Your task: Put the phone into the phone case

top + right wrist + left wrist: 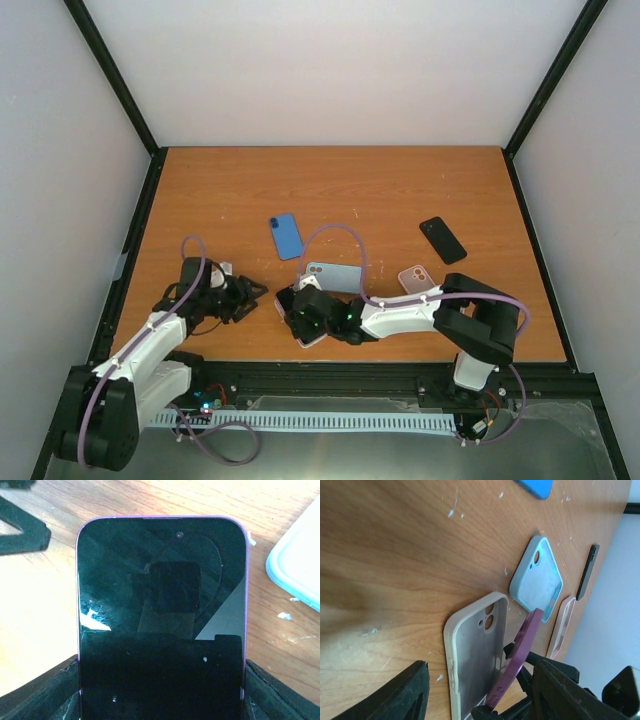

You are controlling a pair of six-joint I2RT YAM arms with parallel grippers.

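Note:
The purple phone (162, 580) has a black screen and is gripped by its side edges in my right gripper (162, 690). In the left wrist view the phone (522, 647) stands tilted on edge over a pale beige phone case (472, 650), which lies open side up on the table. In the top view the right gripper (302, 318) sits over that case (281, 304) near the front edge. My left gripper (252, 293) is open and empty just left of the case, with its fingers (407, 695) pointing toward it.
A light blue case (335, 277) lies right behind the right gripper and shows in the right wrist view (300, 565). A blue phone (286, 236), a pink case (415, 277) and a black phone (442, 240) lie further back on the wooden table (220, 190).

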